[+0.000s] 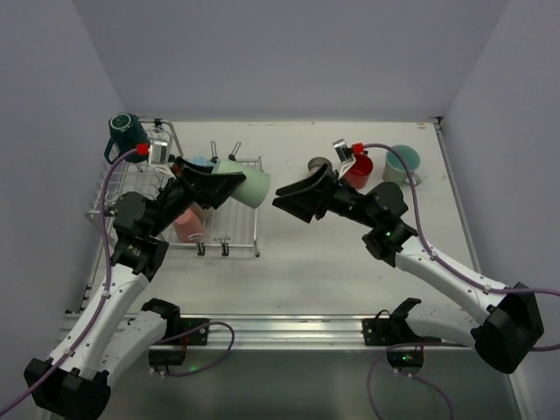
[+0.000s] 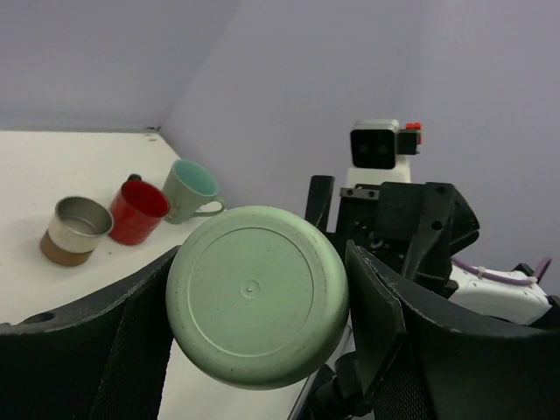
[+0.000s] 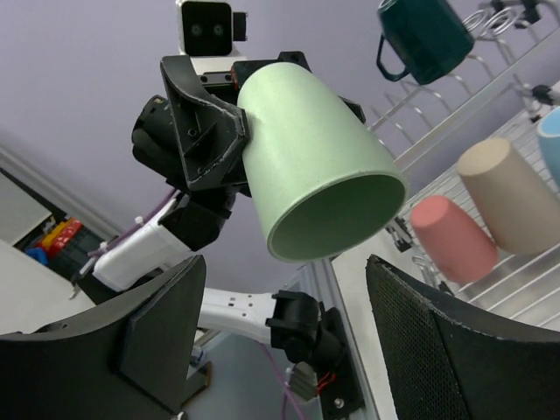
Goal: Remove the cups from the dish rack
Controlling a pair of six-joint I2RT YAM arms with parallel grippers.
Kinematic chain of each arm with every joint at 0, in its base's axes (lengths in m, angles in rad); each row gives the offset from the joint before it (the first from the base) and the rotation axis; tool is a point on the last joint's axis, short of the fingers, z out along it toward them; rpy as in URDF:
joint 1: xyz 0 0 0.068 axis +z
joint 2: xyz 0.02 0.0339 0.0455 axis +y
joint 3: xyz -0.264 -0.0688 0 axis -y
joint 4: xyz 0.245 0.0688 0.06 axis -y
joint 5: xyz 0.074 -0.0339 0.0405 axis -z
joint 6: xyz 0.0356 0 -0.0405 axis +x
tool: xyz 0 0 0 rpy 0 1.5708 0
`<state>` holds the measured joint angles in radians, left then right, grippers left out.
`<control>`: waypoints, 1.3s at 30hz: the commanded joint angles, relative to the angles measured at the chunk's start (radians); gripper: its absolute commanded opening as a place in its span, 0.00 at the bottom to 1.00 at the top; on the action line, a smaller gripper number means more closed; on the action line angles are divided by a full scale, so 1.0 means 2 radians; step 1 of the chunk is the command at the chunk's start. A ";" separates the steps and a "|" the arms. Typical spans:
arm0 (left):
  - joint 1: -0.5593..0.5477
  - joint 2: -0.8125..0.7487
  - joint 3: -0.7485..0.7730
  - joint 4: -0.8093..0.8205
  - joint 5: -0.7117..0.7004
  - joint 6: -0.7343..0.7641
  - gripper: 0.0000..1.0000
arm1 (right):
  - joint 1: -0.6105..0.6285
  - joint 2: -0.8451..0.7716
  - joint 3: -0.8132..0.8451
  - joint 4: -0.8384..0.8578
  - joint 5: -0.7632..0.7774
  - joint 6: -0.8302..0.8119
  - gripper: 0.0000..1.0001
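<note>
1. The left gripper (image 1: 229, 186) is clamped on the pale green cup (image 1: 254, 185), with one finger pressed on each side of the cup near its closed base, as seen from the left wrist.
2. The pale green cup is held on its side in the air, above the right edge of the dish rack (image 1: 256, 223), with its open mouth turned towards the right gripper (image 1: 293, 197).
3. The right gripper is held wide apart with nothing between its fingers. It is set just beside the mouth of the cup, and no contact is seen from above.
4. From the right wrist, the mouth of the cup is seen above and beyond the gap between the two fingers.
5. The dish rack is placed by the far left corner of the table (image 1: 332, 262).
6. A dark teal mug (image 1: 125, 133) is perched on the taller part at the far left corner of the rack.
7. A pink cup (image 3: 453, 238) and a beige cup (image 3: 512, 197) are set side by side on the flat grid. Part of a light blue cup (image 3: 549, 140) is seen beside the beige one.
8. Three cups are lined up near the far edge of the table, towards its right corner: a brown and silver cup (image 1: 318, 164), a red mug (image 1: 359, 168) and a pale mug (image 1: 402, 163) with a teal inside.
</note>
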<state>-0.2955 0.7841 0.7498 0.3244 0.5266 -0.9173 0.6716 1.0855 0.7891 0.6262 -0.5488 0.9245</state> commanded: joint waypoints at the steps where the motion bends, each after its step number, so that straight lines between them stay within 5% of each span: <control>1: -0.019 -0.004 -0.017 0.096 -0.023 -0.025 0.27 | 0.019 0.017 0.027 0.067 0.017 0.020 0.76; 16: -0.076 -0.005 -0.069 0.161 -0.066 -0.028 0.31 | 0.056 0.079 0.075 0.096 0.024 0.052 0.63; 25: -0.108 -0.009 -0.076 0.155 -0.097 -0.010 0.40 | 0.060 0.092 0.079 0.075 0.047 0.042 0.29; 29: -0.120 -0.007 -0.066 0.151 -0.105 -0.002 0.40 | 0.060 0.091 0.063 0.077 0.056 0.043 0.00; 32: -0.126 -0.005 -0.058 0.151 -0.104 0.007 0.56 | 0.060 0.082 0.059 0.061 0.062 0.032 0.00; 33: -0.127 -0.005 -0.056 0.148 -0.105 0.010 0.73 | 0.060 0.078 0.058 0.044 0.066 0.020 0.00; 36: -0.128 -0.006 -0.033 0.110 -0.104 0.035 0.99 | 0.060 0.054 0.065 -0.021 0.087 -0.019 0.00; 39: -0.128 -0.018 -0.006 0.057 -0.121 0.071 1.00 | 0.058 0.028 0.068 -0.083 0.112 -0.063 0.00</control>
<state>-0.5407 0.7792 0.6437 0.4911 0.3046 -0.8848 0.7967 1.2018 0.9047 0.6209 -0.4515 0.9455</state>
